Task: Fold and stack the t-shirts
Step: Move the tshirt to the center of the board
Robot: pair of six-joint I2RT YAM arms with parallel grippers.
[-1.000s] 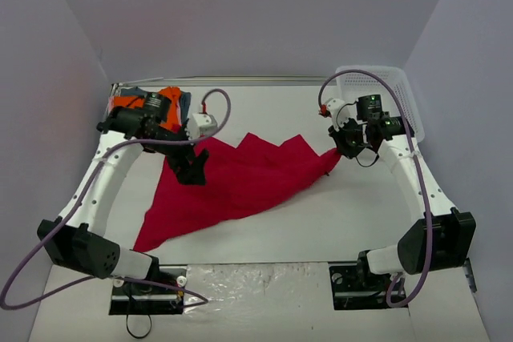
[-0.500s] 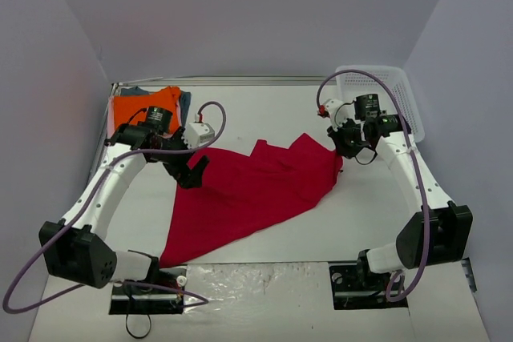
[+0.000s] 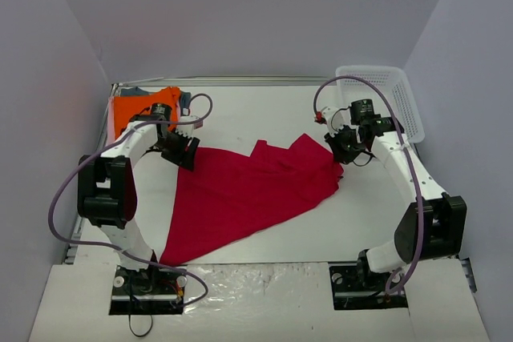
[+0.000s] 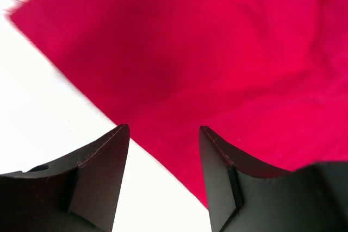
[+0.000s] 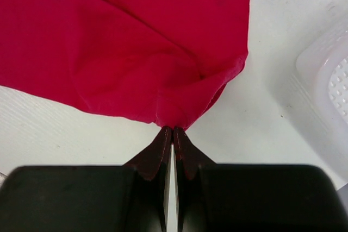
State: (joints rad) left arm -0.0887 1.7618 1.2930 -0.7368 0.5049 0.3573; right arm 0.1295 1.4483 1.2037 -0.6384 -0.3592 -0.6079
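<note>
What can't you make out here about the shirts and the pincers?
What lies under the orange t-shirt: top view, left arm and orange layer cover it.
Red t-shirt collar, sleeves: folds hide them, every view.
Left pincer: left wrist view, blurred; contact with cloth unclear.
Cloth inside right pincer: right wrist view, fingers hide it.

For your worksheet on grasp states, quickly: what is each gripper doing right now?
Left gripper: open, jaws apart above the red t-shirt, holding nothing.
Right gripper: closed, pinching the red t-shirt's edge.
</note>
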